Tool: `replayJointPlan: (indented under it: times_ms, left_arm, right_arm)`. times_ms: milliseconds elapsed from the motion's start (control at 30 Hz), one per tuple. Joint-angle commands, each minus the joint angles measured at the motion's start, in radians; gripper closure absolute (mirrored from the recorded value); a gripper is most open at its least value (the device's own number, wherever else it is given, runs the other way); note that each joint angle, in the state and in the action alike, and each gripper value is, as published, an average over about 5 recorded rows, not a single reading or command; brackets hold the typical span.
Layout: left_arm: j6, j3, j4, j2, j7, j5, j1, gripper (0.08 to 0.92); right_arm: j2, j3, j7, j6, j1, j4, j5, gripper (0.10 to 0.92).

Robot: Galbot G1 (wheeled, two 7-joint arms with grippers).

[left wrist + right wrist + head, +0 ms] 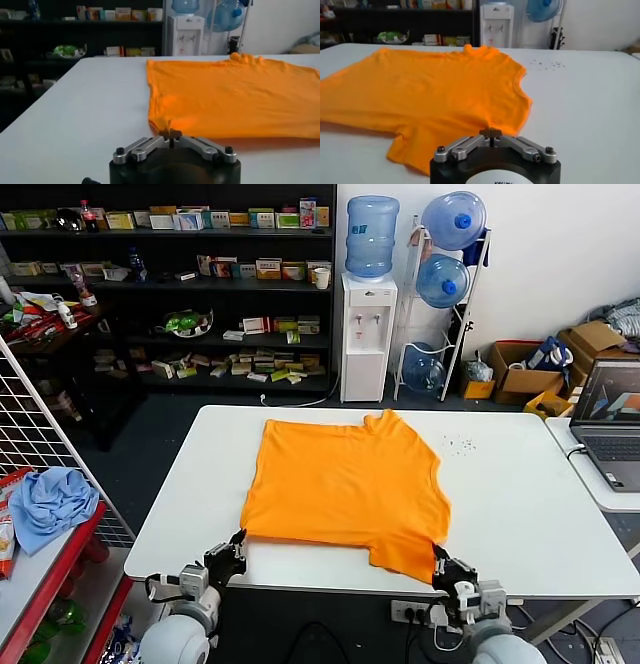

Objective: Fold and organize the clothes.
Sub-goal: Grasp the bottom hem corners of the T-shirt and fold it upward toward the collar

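The bright orange T-shirt (345,484) lies spread flat on the white table (520,514), collar toward the right, with no lettering showing. My left gripper (234,552) is at the table's near edge, shut on the shirt's near left corner; in the left wrist view (171,133) the fabric (230,95) rises into the closed tips. My right gripper (441,564) is at the near right, shut on the shirt's near right sleeve edge; in the right wrist view (491,132) the orange cloth (435,90) is pinched between the tips.
A laptop (610,424) sits on a side table at the right. A light blue cloth (50,499) lies on a red rack at the left, beside a wire grid (60,434). Small specks (458,446) dot the table's far right. Shelves and a water dispenser (367,334) stand behind.
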Motion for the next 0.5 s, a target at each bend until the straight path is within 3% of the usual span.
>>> replayJointPlan:
  times_ms: [33,233,500]
  left_arm:
    - [-0.024,-0.010,-0.119,0.037,0.001,0.029,0.108,0.903]
    - [-0.080,0.005,-0.075,0.006,0.008,0.101,0.025,0.903]
    - [-0.125,0.048,0.093,-0.012,0.010,0.131,-0.140,0.903]
  right_arm:
    - [-0.051,0.083,-0.009,0.036,-0.198,0.132,-0.093,0.901]
    - [-0.077,0.081,-0.031,0.106,-0.115,0.105,-0.145,0.901]
    - [-0.103,0.015,-0.078,0.192,0.163,-0.095,-0.135,0.901]
